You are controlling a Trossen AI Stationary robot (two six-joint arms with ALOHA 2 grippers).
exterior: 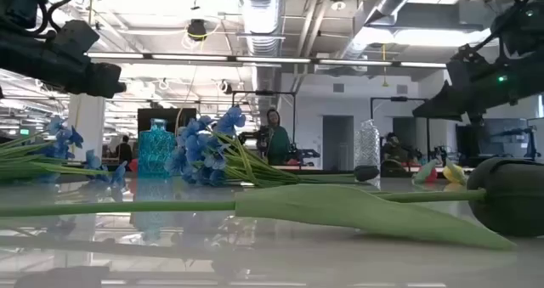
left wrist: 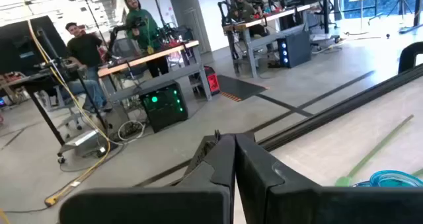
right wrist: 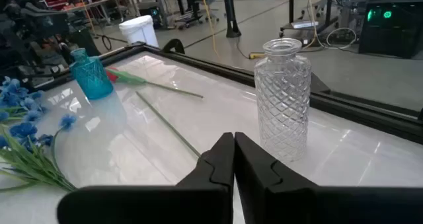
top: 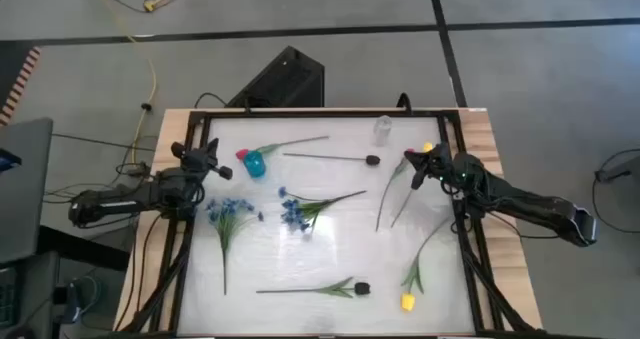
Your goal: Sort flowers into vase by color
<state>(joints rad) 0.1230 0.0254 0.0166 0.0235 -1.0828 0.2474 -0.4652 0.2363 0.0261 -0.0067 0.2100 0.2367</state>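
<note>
Both grippers are shut and hold nothing. My left gripper hovers at the table's left edge, close to the blue vase. A red tulip lies with its head against that vase. My right gripper hovers at the right side, near the clear vase. A red tulip and a yellow tulip lie below it. Two blue sprays, two black blooms and another yellow tulip lie flat on the table.
A black frame borders the white table top. In the low view the near black bloom and its leafy stem lie close to the camera. People stand at benches in the room beyond. There is open surface between the flowers at mid-table.
</note>
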